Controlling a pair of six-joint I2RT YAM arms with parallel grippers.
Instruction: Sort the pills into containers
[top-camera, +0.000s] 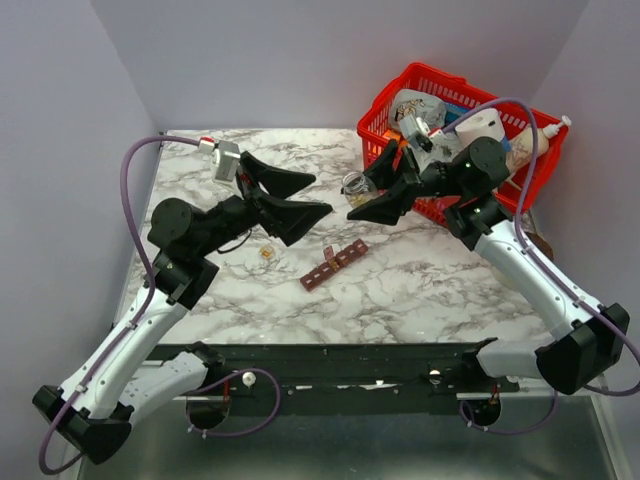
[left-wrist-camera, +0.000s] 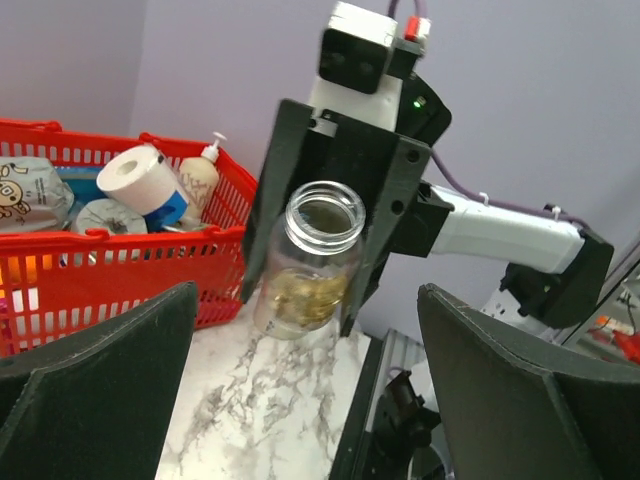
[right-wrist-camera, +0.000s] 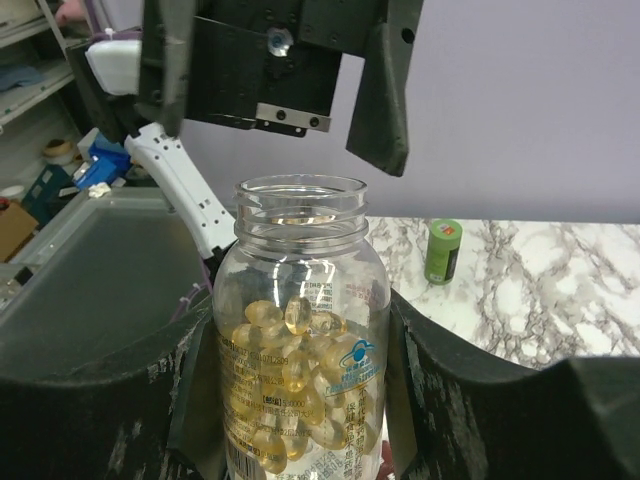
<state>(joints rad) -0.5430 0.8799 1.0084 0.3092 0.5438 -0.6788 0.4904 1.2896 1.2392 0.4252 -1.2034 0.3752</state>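
From above, two arms reached over one white, grey-veined marble table (top-camera: 420, 290) closed in by plain pale walls (top-camera: 300, 60) on three sides. The left gripper (top-camera: 320, 194) hung with its fingers spread wide and nothing between them. The right gripper (top-camera: 355, 197) pinched one clear bottle (top-camera: 355, 184) just in front of one red mesh basket (top-camera: 385, 105) at the far right corner. One strip of containers (top-camera: 335, 265) lay slantwise near the table's middle, its compartments too small to count. A small cluster of pills (top-camera: 266, 254), too tiny to count, lay on the marble to its left, apart from it and below the left gripper. In the left wrist view, its two dark fingers (left-wrist-camera: 100, 380) stood far apart at the bottom corners. Between them the bottle showed, uncapped and tilted, gripped by the right arm, with pills heaped in its lower part. The basket behind held one white roll (left-wrist-camera: 140, 180) and one pump bottle (left-wrist-camera: 200, 175) among other items. In the right wrist view, the bottle stood upright, pressed between both fingers (right-wrist-camera: 470, 400), with too many golden pills inside to count. One small green cylinder (right-wrist-camera: 443, 250) stood on the marble beyond. Shelves and clutter showed past the table's edge.
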